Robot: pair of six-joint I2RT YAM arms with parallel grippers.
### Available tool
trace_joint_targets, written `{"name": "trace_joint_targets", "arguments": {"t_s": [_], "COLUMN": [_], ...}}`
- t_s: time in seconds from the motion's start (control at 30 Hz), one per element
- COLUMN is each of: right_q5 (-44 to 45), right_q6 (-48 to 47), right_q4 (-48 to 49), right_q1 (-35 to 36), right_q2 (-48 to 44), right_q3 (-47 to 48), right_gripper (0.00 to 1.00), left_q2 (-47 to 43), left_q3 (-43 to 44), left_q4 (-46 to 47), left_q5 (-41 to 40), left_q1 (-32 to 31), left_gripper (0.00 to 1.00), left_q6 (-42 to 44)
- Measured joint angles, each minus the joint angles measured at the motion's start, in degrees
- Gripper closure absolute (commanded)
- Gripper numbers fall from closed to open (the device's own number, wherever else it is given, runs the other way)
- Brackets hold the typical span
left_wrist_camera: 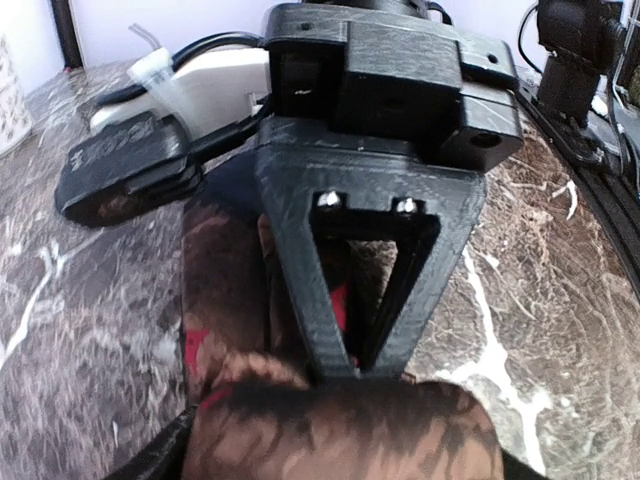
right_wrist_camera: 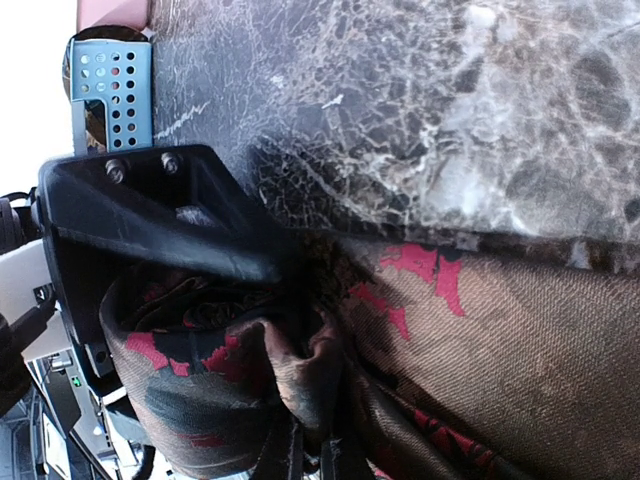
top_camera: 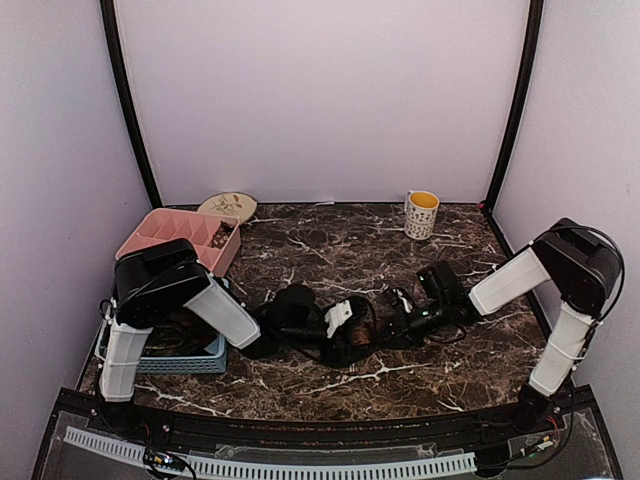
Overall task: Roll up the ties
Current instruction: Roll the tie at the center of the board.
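A dark reddish-brown patterned tie (top_camera: 355,335) lay bunched near the middle of the marble table (top_camera: 340,250), a little toward 6 o'clock, with the two arms meeting over it. The left gripper (top_camera: 300,318) sat at the tie's 9 o'clock and the right gripper (top_camera: 405,318) at its 3 o'clock, both low on the tabletop.

The right gripper (right_wrist_camera: 310,450) had its jaws pressed together, and folds of the tie (right_wrist_camera: 480,350) gathered into its tips, so it was pinching the fabric. From there a flat stretch with red marks ran off toward 3 o'clock in the right wrist view, and a loosely coiled part bulged toward 8 o'clock. In the left wrist view the same closed gripper (left_wrist_camera: 352,368) pointed down at 6 o'clock onto the tie (left_wrist_camera: 340,430), which filled the bottom edge, blurred.

Of the left gripper only one finger (right_wrist_camera: 150,220) showed clearly, lying right against the coiled part at its 10 o'clock. Its fingers did not meet in the middle of its own camera's picture, but whether they stood free or pressed on the coil I cannot tell.

A pink divided tray (top_camera: 150,228) was at the table's 10 o'clock, with a plate (top_camera: 228,206) just beyond it at 11 o'clock. A mug (top_camera: 422,214) stood at 1 o'clock, and a blue perforated basket (top_camera: 205,360) sat at 8 o'clock under the left arm
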Motion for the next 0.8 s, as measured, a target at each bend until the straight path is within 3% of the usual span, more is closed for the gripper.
{"name": "trace_joint_targets", "arguments": {"t_s": [0.07, 0.13, 0.23, 0.33, 0.5, 0.8], "right_q5": [-0.02, -0.04, 0.46, 3.30, 6.27, 8.00], "right_q6": [-0.09, -0.26, -0.48, -0.92, -1.90, -4.42], "right_q4": [-0.07, -0.63, -1.57, -4.17, -7.41, -9.64], "right_q1": [-0.02, -0.02, -0.02, -0.02, -0.02, -0.13], "right_q2": [0.02, 0.00, -0.92, -6.36, -12.00, -3.61], "right_q3": [0.15, 0.48, 0.48, -0.85, 0.15, 3.26], "right_gripper": [0.99, 0.91, 0.72, 0.64, 0.68, 0.80], "left_q2": [1.27, 1.79, 1.81, 1.44, -0.76, -2.95], "left_q3": [1.75, 2.23, 1.95, -0.52, -5.79, -9.46], "left_q4": [-0.22, -0.28, 0.11, 2.97, 5.73, 6.38], "left_q5": [0.57, 1.36, 2.38, 3.96, 6.80, 8.79], "left_q1": [0.00, 0.00, 0.04, 0.26, 0.76, 1.84], "left_gripper": [0.53, 0.64, 0.72, 0.74, 0.75, 0.74], "left_q6": [-0.02, -0.24, -0.07, -0.20, -0.20, -0.66]}}
